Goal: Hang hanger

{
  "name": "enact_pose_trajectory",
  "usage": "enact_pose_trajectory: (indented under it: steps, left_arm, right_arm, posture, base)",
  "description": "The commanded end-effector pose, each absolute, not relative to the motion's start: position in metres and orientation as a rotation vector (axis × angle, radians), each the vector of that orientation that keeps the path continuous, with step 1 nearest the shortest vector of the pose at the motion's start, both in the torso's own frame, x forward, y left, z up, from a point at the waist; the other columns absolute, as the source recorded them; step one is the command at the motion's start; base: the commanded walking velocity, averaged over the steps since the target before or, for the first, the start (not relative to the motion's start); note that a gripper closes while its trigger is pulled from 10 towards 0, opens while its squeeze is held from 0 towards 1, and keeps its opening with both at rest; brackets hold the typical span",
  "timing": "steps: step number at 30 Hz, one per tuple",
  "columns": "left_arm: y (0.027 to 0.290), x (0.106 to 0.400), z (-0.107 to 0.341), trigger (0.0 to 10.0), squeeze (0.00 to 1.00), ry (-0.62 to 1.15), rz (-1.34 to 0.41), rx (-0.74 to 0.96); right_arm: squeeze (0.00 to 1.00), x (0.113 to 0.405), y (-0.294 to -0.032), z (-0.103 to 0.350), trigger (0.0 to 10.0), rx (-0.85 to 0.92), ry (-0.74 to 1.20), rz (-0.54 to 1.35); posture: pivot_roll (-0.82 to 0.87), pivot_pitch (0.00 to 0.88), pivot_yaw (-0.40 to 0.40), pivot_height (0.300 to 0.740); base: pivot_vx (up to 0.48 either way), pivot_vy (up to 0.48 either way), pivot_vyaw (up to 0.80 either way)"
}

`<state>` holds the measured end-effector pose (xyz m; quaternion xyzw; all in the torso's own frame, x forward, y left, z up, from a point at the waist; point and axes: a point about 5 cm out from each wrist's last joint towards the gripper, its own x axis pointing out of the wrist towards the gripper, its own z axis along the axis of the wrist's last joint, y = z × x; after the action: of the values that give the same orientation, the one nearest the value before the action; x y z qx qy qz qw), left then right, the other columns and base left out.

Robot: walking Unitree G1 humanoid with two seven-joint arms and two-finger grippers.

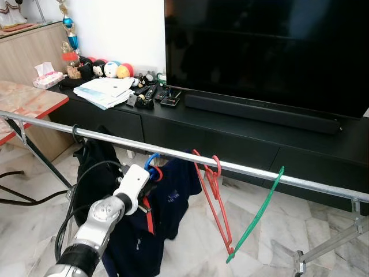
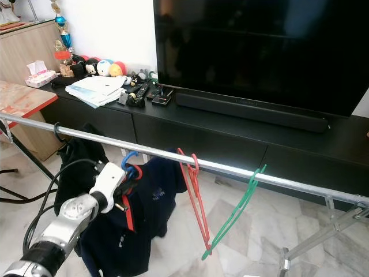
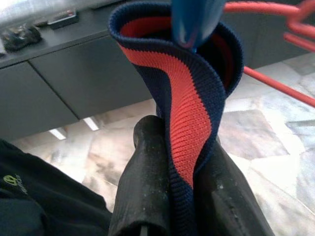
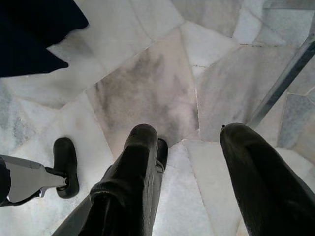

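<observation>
A blue hanger carrying a navy shirt has its hook at the metal rail of a drying rack; whether it rests on the rail I cannot tell. My left gripper is just below that hook, shut on the shirt's navy and red striped collar. The blue hook rises straight out of the collar. To the right on the same rail hang an empty red hanger and an empty green hanger. My right gripper is open over the marble floor, holding nothing.
A black garment hangs on the rail left of the shirt. Behind the rack stands a long black cabinet with a large TV, papers and small toys. A red-topped table is at the left. A rack leg slants at lower right.
</observation>
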<state>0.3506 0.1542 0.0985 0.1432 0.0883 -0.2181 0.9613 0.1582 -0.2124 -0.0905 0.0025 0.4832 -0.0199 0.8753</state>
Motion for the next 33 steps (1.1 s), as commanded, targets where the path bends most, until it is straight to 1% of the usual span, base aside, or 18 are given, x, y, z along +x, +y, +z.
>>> enact_pose_trajectory:
  steps: [1,10,16,26,32,33]
  left_arm:
    - [0.152,0.361,0.109,10.0,0.00,0.154,-0.412,0.309]
    - [0.149,0.378,0.119,10.0,0.00,0.216,-0.316,0.322]
    - [0.151,0.382,0.116,10.0,0.00,0.273,-0.260,0.313]
    - [0.151,0.375,0.095,10.0,0.00,0.415,-0.227,0.291]
    - [0.146,0.372,0.088,10.0,0.00,0.427,-0.251,0.296]
    - [0.145,0.371,0.088,10.0,0.11,0.422,-0.248,0.281]
  right_arm:
    - [0.00,0.157,-0.212,-0.091,10.0,0.005,1.013,-0.043]
    - [0.00,0.156,-0.211,-0.092,10.0,0.018,1.012,-0.059]
    - [0.00,0.155,-0.211,-0.092,10.0,0.020,1.014,-0.061]
    - [0.00,0.156,-0.211,-0.092,10.0,0.017,1.015,-0.057]
    - [0.00,0.156,-0.211,-0.092,10.0,0.016,1.016,-0.057]
    - [0.00,0.156,-0.211,-0.092,10.0,0.017,1.016,-0.057]
  posture:
    - [0.03,0.009,0.021,0.740]
    - [0.02,0.039,0.031,0.740]
    - [0.01,0.044,0.032,0.740]
    - [0.02,0.053,0.028,0.740]
    - [0.01,0.053,0.027,0.740]
    - [0.01,0.053,0.027,0.740]
  base:
    - [0.000,0.000,0.00]
    - [0.000,0.000,0.00]
    - [0.000,0.000,0.00]
    - [0.000,0.000,0.00]
    - [0.000,0.000,0.00]
    - [0.000,0.000,0.00]
